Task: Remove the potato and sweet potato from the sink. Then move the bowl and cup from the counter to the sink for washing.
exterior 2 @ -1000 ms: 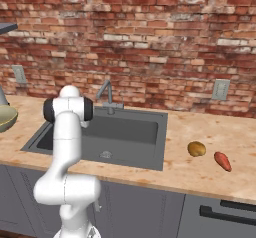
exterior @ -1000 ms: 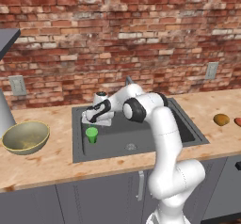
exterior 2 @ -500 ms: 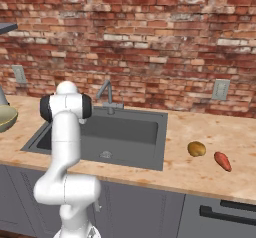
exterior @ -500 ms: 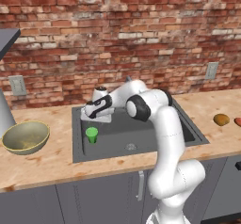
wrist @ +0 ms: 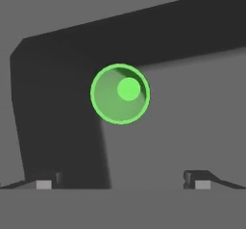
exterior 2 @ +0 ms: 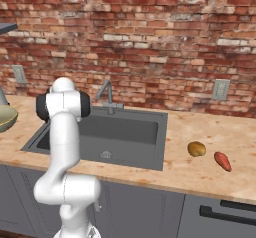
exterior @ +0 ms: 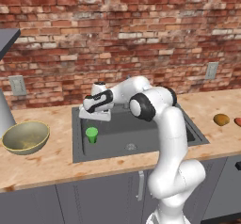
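A bright green cup [exterior: 92, 134] stands in the dark grey sink [exterior: 141, 143]; an olive-yellow bowl [exterior: 26, 137] — pale-rimmed, its inside perhaps speckled — a golden-brown potato [exterior 2: 197, 149] and an orange-red sweet potato [exterior 2: 222, 161] rest on the mottled tan counter [exterior 2: 210, 169] below a red brick wall [exterior 2: 150, 37].

Illumination is even, bright and diffuse, without glare. In the hand view, hard-edged dark shadow covers the sink [wrist: 202, 108] floor beyond the gripper [wrist: 120, 184]. Rendering is soft but undistorted.

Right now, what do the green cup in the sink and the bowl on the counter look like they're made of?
The cup looks like plastic: uniform bright green, matte, thin rim, though glazed ceramic is possible. The bowl looks like glazed ceramic or stoneware: olive-yellow with a pale rim and a speckled inside. Both are rendered, so this is a guess.
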{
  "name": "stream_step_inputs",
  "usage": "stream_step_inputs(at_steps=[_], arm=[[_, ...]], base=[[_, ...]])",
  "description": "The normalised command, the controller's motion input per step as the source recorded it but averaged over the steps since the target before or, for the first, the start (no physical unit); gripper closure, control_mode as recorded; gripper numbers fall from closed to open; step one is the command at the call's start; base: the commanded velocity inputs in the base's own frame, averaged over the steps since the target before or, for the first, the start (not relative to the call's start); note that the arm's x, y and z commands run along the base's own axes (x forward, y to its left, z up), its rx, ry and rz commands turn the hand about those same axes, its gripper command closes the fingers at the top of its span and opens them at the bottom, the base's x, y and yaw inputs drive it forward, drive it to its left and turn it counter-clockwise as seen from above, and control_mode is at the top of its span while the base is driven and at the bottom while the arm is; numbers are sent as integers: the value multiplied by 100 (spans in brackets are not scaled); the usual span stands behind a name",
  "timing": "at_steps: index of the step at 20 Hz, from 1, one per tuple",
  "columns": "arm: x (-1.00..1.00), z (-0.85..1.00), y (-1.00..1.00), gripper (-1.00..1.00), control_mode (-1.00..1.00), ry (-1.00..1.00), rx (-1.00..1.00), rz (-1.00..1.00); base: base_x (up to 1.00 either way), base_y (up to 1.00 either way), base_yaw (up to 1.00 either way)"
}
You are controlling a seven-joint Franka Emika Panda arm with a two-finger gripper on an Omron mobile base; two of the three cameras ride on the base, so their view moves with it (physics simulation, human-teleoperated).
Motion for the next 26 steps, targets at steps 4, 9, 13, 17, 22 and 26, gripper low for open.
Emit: stream_step_inputs(at_steps=[4, 9, 13, 17, 22, 26], arm=[[-27, 36, 2, -100, -100, 11, 0, 0], [-29, 33, 6, -100, -100, 6, 0, 0], [-29, 30, 10, -100, -100, 5, 0, 0], [-27, 25, 16, -100, -100, 6, 0, 0], [-28, 20, 20, -100, -100, 2, 0, 2], [-28, 20, 22, -100, -100, 0, 0, 3]], base=[[0, 0, 0], [0, 0, 0], [0, 0, 0], [0, 0, 0], [0, 0, 0], [0, 0, 0]])
